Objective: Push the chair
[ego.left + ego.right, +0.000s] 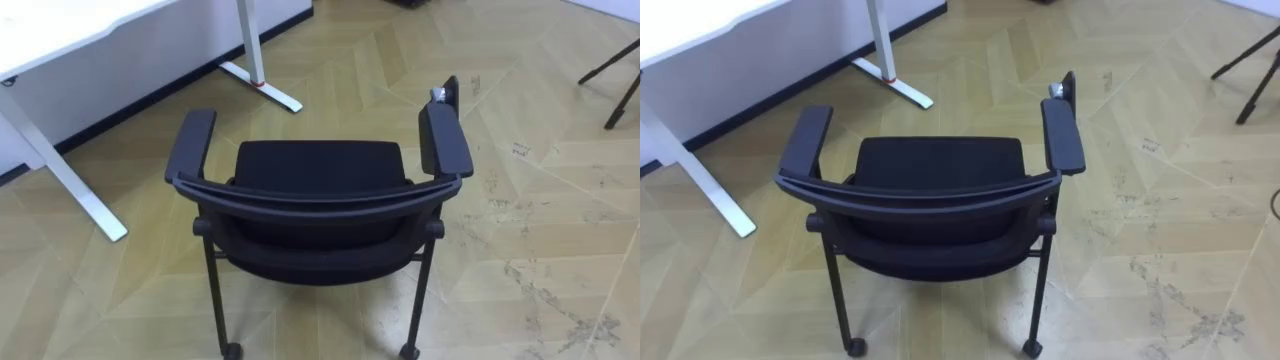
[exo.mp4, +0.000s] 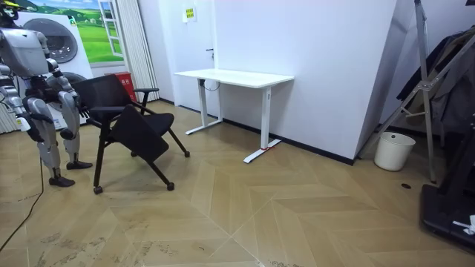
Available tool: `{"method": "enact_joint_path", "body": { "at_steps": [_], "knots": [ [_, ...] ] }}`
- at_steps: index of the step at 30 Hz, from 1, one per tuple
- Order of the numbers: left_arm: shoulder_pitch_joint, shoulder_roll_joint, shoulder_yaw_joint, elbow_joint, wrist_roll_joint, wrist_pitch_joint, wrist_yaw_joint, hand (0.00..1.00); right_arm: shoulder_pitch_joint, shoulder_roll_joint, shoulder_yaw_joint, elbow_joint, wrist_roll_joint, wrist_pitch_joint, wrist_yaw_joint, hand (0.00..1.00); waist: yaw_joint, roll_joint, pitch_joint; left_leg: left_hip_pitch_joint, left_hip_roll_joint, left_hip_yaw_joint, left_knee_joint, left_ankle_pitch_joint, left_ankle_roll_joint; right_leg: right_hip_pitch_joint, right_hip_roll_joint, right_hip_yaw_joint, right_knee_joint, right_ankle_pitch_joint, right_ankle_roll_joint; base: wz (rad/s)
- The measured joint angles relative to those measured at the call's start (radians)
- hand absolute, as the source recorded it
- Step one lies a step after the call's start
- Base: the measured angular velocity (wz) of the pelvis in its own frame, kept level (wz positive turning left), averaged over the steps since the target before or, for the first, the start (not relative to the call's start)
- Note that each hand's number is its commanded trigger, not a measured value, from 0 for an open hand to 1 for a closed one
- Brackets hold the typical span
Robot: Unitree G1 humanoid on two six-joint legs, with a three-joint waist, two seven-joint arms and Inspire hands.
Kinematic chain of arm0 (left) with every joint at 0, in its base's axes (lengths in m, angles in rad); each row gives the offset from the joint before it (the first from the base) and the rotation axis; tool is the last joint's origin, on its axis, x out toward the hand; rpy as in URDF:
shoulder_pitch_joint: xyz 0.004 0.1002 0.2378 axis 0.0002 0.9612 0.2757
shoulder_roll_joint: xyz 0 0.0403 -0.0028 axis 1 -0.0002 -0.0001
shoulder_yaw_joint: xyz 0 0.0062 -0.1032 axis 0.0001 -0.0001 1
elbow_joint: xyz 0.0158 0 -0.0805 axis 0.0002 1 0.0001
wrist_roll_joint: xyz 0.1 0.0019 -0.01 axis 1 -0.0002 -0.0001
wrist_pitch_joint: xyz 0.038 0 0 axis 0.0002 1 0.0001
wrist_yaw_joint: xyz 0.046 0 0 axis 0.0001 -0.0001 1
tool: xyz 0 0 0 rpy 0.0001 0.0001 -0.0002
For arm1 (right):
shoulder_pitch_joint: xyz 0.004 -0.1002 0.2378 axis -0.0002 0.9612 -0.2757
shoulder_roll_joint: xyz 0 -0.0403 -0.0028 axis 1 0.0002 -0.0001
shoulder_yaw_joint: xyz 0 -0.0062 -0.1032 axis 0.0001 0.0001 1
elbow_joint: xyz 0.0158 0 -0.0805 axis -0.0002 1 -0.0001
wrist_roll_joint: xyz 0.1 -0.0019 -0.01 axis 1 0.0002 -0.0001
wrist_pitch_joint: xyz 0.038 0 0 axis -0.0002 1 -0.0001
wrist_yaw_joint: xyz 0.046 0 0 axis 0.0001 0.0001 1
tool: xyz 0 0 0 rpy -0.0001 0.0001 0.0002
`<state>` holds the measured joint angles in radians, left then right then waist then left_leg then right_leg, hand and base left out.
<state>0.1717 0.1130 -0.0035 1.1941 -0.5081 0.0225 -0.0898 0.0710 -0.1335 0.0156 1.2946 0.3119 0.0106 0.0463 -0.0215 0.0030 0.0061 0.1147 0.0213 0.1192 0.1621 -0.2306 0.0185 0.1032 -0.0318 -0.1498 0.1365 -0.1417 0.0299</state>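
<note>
desk [image 1: 60,25] sits ahead-left of the L hand [image 2: 70,133]. chair [image 1: 315,185] is just ahead of both hands, backrest toward them and seat facing away, so it's lined up for a fwd push. R hand [image 2: 33,122] hangs low by the robot's side, L same. Apart or curled: can't tell, too small. Contact w/ backrest not evident. tripod legs [image 1: 612,62] are ahead-right, well off the path.

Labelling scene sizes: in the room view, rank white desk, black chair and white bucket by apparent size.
1. black chair and white desk: look about alike, so unranked.
2. white bucket: clearly smallest.
</note>
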Motion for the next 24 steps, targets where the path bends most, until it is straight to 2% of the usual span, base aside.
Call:
{"method": "enact_joint_path", "body": {
  "at_steps": [8,13,17,24],
  "knots": [
    [-0.004,0.003,0.000,-0.014,0.039,0.000,0.018,0.00,0.004,0.001,-0.006,-0.013,-0.009,0.001,-0.018,0.00,-0.001,-0.003,0.0000,0.000,0.000,0.000,0.002,0.000,0.000,0.000,0.000,0.000,-0.001,0.000,0.000,0.00],
    [0.014,0.004,0.003,-0.030,0.042,0.000,0.021,0.00,0.015,0.002,-0.035,-0.006,0.038,0.009,-0.023,0.00,-0.006,-0.002,0.0006,0.001,0.000,-0.013,0.000,-0.001,-0.001,0.009,0.000,-0.015,-0.001,0.000,0.000,0.09],
    [0.018,0.004,0.021,-0.035,0.043,0.000,0.023,0.00,0.026,0.003,-0.042,-0.009,0.050,0.012,-0.021,0.00,-0.005,0.003,0.0033,0.001,0.000,-0.015,0.002,-0.001,-0.001,0.011,0.000,-0.015,-0.001,0.000,0.000,0.00],
    [0.021,0.005,0.040,-0.034,0.042,-0.006,0.047,0.00,0.027,0.005,-0.039,0.001,0.080,0.012,-0.020,0.00,0.001,0.001,0.0032,0.000,0.000,-0.016,0.005,-0.001,-0.001,0.011,0.000,-0.016,-0.001,0.000,0.000,0.00]
  ]
}}
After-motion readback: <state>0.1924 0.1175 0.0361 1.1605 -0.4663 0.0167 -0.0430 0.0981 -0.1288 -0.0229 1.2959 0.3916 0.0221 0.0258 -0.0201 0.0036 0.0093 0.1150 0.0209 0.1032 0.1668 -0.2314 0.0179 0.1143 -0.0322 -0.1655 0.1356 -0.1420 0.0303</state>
